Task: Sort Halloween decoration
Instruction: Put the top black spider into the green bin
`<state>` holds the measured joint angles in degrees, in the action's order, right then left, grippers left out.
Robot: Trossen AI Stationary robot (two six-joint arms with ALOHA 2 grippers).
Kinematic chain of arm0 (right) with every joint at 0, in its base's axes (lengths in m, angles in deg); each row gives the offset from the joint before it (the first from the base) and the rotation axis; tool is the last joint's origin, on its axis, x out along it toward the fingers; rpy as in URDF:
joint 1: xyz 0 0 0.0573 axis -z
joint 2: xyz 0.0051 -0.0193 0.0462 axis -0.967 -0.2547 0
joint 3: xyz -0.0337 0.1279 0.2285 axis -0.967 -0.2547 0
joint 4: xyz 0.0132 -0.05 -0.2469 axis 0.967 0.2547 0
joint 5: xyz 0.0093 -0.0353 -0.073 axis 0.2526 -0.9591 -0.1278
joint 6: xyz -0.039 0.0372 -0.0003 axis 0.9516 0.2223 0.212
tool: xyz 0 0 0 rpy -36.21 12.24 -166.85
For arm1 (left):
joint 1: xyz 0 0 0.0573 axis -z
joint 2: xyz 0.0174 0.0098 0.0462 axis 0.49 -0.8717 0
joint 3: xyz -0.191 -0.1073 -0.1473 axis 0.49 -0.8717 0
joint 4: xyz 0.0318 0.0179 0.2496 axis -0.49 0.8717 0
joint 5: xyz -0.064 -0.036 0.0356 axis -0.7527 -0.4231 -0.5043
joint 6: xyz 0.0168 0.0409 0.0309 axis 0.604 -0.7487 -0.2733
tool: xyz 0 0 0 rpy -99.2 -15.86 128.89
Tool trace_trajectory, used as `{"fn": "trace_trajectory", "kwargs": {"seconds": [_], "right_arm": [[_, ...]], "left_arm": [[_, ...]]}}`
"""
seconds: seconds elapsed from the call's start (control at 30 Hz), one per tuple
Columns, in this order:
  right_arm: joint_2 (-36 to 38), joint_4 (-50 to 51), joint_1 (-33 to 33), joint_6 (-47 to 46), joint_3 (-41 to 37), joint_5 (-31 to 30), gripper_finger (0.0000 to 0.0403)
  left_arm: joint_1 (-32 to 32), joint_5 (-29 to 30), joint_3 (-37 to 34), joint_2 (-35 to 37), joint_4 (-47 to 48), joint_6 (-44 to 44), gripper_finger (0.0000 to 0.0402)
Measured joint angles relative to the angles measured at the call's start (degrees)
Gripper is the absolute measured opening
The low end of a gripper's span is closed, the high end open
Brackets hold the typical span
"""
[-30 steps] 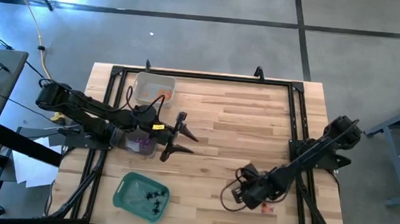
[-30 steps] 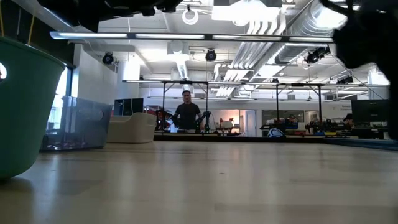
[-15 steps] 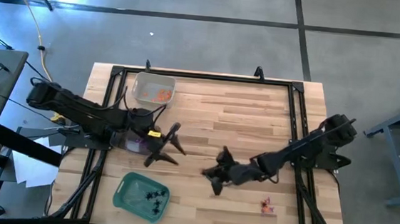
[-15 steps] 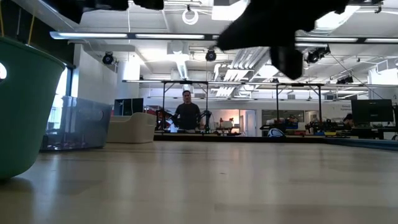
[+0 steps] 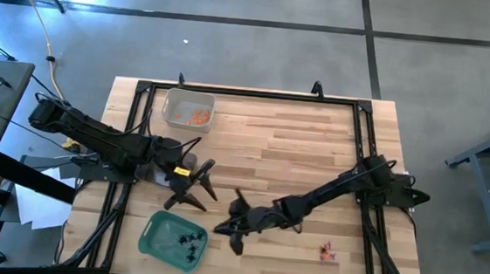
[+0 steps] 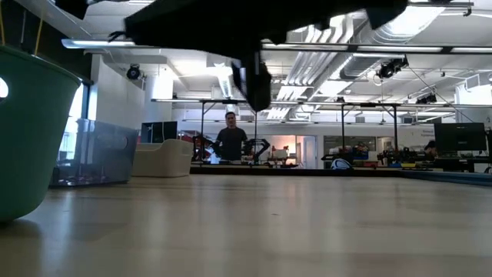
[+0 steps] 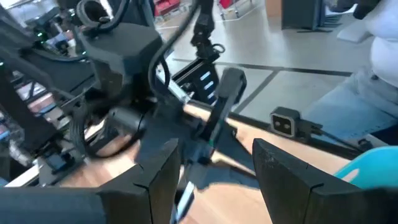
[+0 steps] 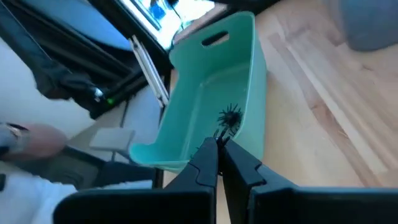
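Observation:
My right gripper hangs just right of the green tray, shut on a tiny black spider-like trinket; the low view shows it well above the tabletop. Several black spiders lie in that tray. My left gripper stands open and empty above the table, between the green tray and a clear tray with purple trinkets. A second clear tray at the far left holds orange trinkets. A few small orange and pink trinkets lie loose on the table at the near right. My right gripper pinches the black spider between its fingertips, by a thin leg at the trinket's edge. The fingers slant down from the table's right side. The spider sticks out past the tips, lifted clear, in front of the green tray's wall.
A black frame runs round the tabletop. The wood in the table's middle and far right is bare. In the low view a person stands far off in the room beyond the table; in the wrist views another person's pale clothing shows beside the table.
My right gripper has swept from the near right of the table toward its left, up to the green tray, rolling as it went and staying shut. My left gripper has drawn back a little toward the table's near left, still open.

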<state>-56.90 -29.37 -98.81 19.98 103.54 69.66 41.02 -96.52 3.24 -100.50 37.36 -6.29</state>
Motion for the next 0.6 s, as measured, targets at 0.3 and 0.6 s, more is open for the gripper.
{"fn": "trace_trajectory", "kwargs": {"seconds": [0.3,0.6], "right_arm": [[-6.2,7.6,1.3,2.8,11.2,8.2,0.0000],[-9.5,8.0,2.7,5.2,15.4,11.5,0.0001]], "left_arm": [[3.8,0.0,0.0,0.0,0.3,-3.4,0.0186],[4.6,0.2,0.0,0.3,1.8,-5.0,0.0186]]}}
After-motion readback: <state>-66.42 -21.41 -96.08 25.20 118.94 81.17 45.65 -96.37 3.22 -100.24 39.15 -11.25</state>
